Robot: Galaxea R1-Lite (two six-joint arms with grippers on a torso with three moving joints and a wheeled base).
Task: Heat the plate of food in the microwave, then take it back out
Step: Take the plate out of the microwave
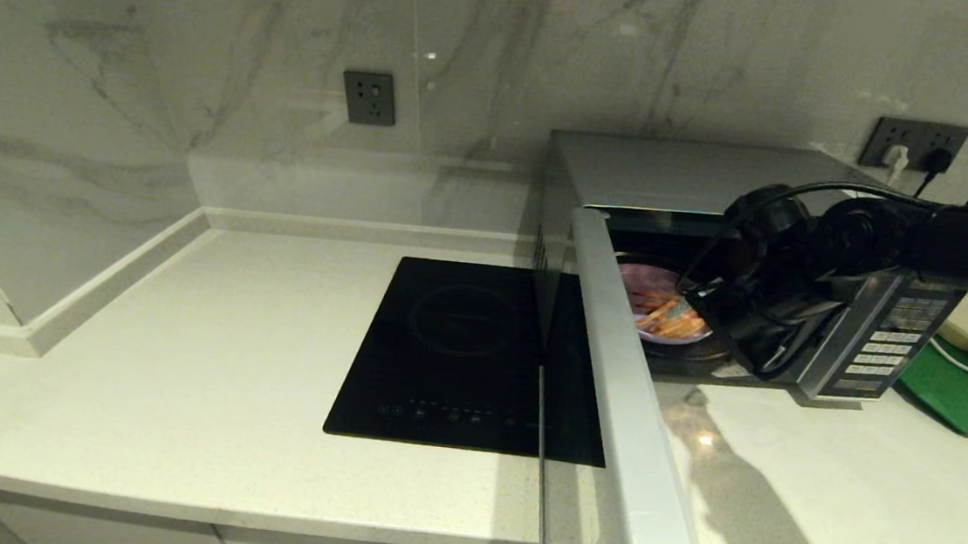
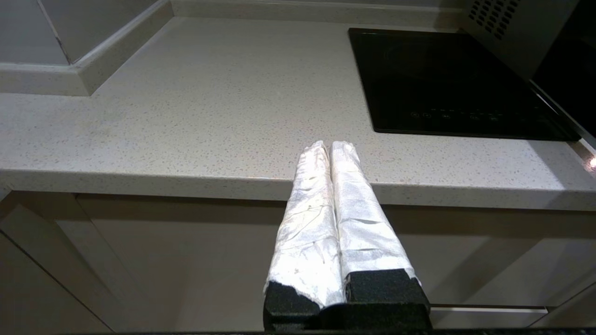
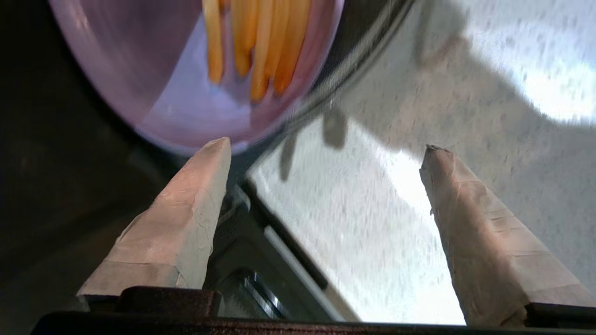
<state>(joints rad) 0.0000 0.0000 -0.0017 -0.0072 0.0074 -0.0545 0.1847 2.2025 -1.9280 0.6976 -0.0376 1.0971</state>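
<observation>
The pale lilac plate of food (image 1: 664,312) with orange fries lies flat inside the silver microwave (image 1: 685,176), door open.

Head overview; close wrist views (counter (image 1: 179,350) shared)

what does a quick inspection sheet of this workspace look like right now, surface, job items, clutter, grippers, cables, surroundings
surface: pale speckled countertop, with a black induction hob set in it
job's things: microwave with its door swung open; plate of food inside on the turntable, orange sticks on it
clutter: green tray right of the microwave
grippers: right gripper at the microwave's mouth, fingers open, one tip at the plate's rim, holding nothing; left gripper parked at the counter's front edge, fingers shut, empty
cables: black cable along the right arm; plugs in the wall socket
surroundings: marble-look wall, second socket
</observation>
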